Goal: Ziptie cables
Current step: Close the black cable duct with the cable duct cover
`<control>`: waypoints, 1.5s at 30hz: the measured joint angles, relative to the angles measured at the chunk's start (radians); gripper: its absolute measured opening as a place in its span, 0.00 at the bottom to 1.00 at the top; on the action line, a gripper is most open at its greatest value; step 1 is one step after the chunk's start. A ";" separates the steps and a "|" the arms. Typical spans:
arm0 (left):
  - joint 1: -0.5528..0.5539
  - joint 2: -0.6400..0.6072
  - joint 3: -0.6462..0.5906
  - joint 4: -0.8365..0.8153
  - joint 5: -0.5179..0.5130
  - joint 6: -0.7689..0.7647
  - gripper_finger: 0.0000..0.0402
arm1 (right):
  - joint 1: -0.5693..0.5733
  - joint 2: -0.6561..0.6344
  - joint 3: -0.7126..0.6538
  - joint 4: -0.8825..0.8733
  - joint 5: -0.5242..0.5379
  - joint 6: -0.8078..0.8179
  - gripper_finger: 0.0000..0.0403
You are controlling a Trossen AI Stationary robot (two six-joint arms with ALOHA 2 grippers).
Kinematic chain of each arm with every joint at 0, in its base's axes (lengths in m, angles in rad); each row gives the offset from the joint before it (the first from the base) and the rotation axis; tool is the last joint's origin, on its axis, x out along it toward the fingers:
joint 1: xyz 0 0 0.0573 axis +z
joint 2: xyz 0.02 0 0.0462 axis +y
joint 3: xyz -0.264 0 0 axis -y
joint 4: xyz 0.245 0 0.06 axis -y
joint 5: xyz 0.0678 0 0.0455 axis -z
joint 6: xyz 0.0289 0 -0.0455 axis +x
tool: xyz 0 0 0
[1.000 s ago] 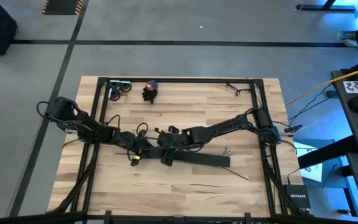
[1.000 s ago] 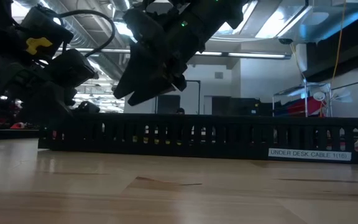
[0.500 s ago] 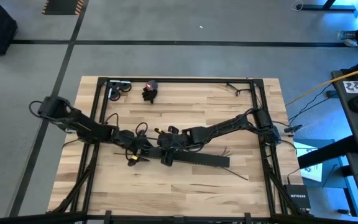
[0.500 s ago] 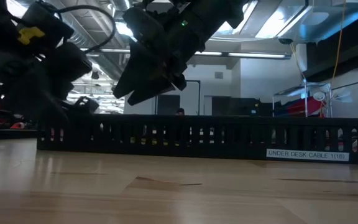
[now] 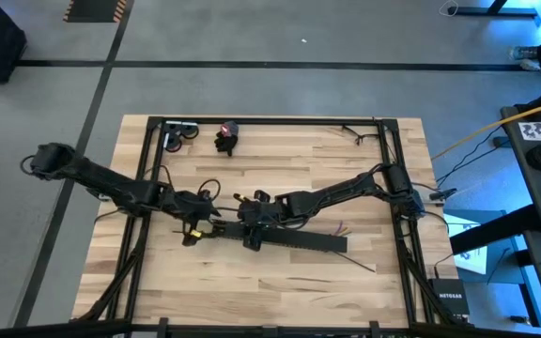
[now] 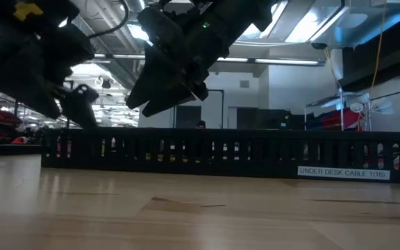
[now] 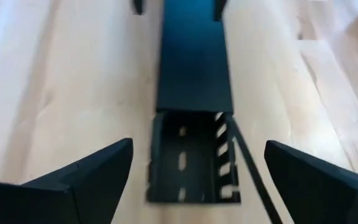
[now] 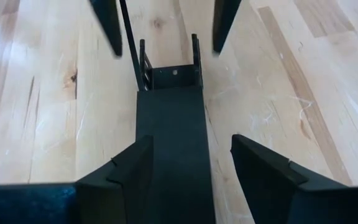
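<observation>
A long black slotted bar point(image 5: 294, 240) lies on the table's middle. Bits of the coloured cables point(image 6: 164, 155) show through its slots, and thin cable ends point(image 5: 340, 227) stick out by its right part. My right gripper point(image 8: 191, 140) hovers open over the bar's left part, fingers apart above its closed top point(image 8: 169, 155). My left gripper point(image 7: 199, 144) is wide open and raised just off the bar's open left end point(image 7: 188, 162), holding nothing. A thin dark zip-tie strip point(image 7: 248, 174) runs out of that end.
A small black and red object point(image 5: 225, 137) and a grey one point(image 5: 178, 133) sit at the far edge. Loose thin strips lie at the far right point(image 5: 353, 131) and near right point(image 5: 363, 264). Black frame rails point(image 5: 148, 188) border the table's sides.
My left gripper has risen from the bar's left end and drawn back toward the table's left edge. The bar and my right gripper have stayed where they were.
</observation>
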 joint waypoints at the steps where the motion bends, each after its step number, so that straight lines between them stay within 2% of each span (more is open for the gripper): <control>1: 0.000 -0.020 0.019 -0.064 -0.012 -0.012 0.89 | 0.000 0.000 0.000 0.000 0.000 0.000 0.52; 4: 0.000 -0.073 0.053 -0.206 -0.032 -0.049 0.88 | 0.000 0.000 0.000 0.000 0.000 0.000 0.52; 6: 0.000 -0.097 0.055 -0.237 -0.032 -0.083 0.86 | 0.000 0.000 0.000 0.001 0.000 0.000 0.52; 16: -0.040 -0.103 0.045 -0.252 -0.032 -0.180 0.69 | 0.000 0.000 0.000 0.001 0.032 -0.001 0.52; 22: -0.045 -0.091 0.039 -0.246 -0.028 -0.185 0.52 | 0.000 0.000 0.000 0.002 0.071 -0.001 0.52; 27: -0.045 -0.078 0.039 -0.246 -0.028 -0.187 0.34 | 0.000 0.000 0.000 0.002 0.071 -0.001 0.52; 37: -0.045 0.022 0.039 -0.244 -0.028 -0.172 0.03 | 0.000 0.000 0.000 0.001 0.071 -0.001 0.52; 45: -0.045 0.153 0.041 -0.236 -0.026 -0.149 0.00 | 0.000 0.000 0.001 0.001 0.071 -0.001 0.52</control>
